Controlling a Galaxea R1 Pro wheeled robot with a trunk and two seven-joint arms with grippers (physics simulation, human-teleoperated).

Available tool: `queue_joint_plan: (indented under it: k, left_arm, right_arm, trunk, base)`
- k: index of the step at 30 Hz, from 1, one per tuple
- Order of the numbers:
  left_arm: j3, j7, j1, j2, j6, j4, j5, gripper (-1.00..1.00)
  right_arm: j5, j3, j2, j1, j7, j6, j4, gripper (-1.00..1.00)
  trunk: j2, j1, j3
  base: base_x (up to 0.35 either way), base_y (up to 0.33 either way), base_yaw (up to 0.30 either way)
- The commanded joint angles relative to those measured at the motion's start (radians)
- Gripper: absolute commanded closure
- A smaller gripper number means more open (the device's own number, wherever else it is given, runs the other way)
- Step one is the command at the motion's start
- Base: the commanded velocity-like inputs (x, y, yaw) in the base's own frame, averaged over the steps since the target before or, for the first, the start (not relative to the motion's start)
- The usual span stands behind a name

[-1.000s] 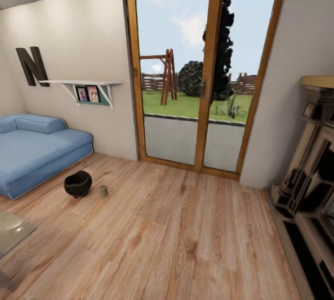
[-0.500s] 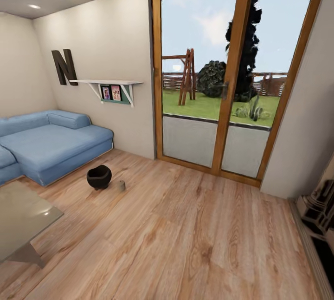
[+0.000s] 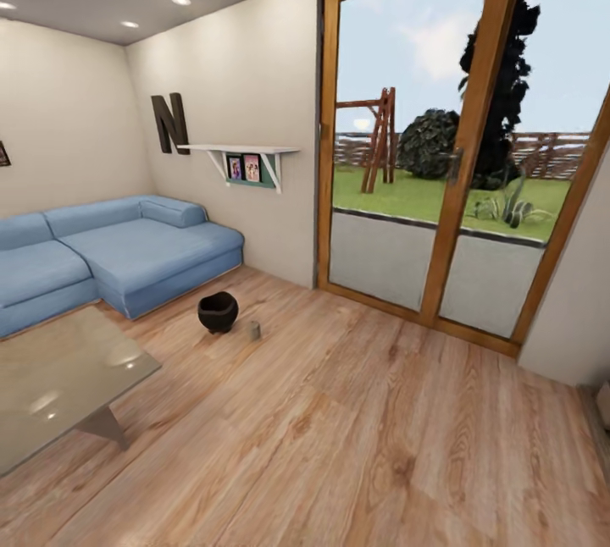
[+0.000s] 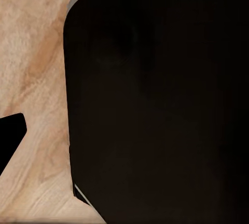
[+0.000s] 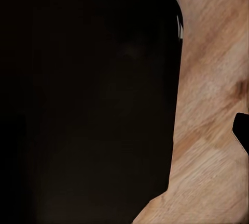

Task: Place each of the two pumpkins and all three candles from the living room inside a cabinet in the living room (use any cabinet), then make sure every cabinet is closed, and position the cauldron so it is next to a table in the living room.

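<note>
The black cauldron (image 3: 218, 311) stands on the wooden floor in front of the blue sofa. One grey candle (image 3: 252, 330) stands just to its right, a little apart from it. The glass-topped table (image 3: 59, 378) fills the lower left corner of the head view, roughly a metre nearer than the cauldron. The pumpkins and the cabinet are out of view. In the left wrist view a dark fingertip (image 4: 10, 135) juts in over the floor beside my black base (image 4: 155, 109). The right wrist view has a similar dark fingertip (image 5: 241, 130) beside the base (image 5: 88, 94). I cannot tell how the jaws stand.
A blue corner sofa (image 3: 119, 255) runs along the left wall. A wall shelf (image 3: 241, 153) with photos hangs behind it. A tall wood-framed glass door (image 3: 457, 157) takes up the back right. Wooden floor (image 3: 356, 445) stretches from me to the cauldron and the door.
The camera has swung left, so the whole picture has shifted right. The dark fireplace has left the frame and more of the sofa and table shows. Cauldron and candle have not moved.
</note>
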Motion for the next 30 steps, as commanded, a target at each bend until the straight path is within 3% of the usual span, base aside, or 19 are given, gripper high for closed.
queue_joint_plan:
  k: [1,7,30]
  left_arm:
    - [0.0,0.0,0.0,0.003,-0.001,-0.002,0.001,-1.0]
    - [-0.004,0.006,0.0,0.018,-0.001,-0.002,-0.004,-1.0]
    - [-0.007,0.007,0.0,0.02,-0.001,-0.002,-0.005,-1.0]
  right_arm:
    - [0.001,0.001,0.0,0.0,-0.001,-0.007,0.001,-1.0]
    - [0.002,0.001,-0.001,0.0,-0.001,-0.054,0.001,-1.0]
    - [0.022,0.004,-0.001,0.0,0.002,-0.098,0.001,-1.0]
  trunk:
    - [0.0,0.0,-0.001]
    - [0.0,0.0,-0.001]
    - [0.0,0.0,-0.001]
  base:
    - [-0.004,-0.003,0.277]
    - [-0.001,-0.001,0.276]
    - [0.0,0.0,0.273]
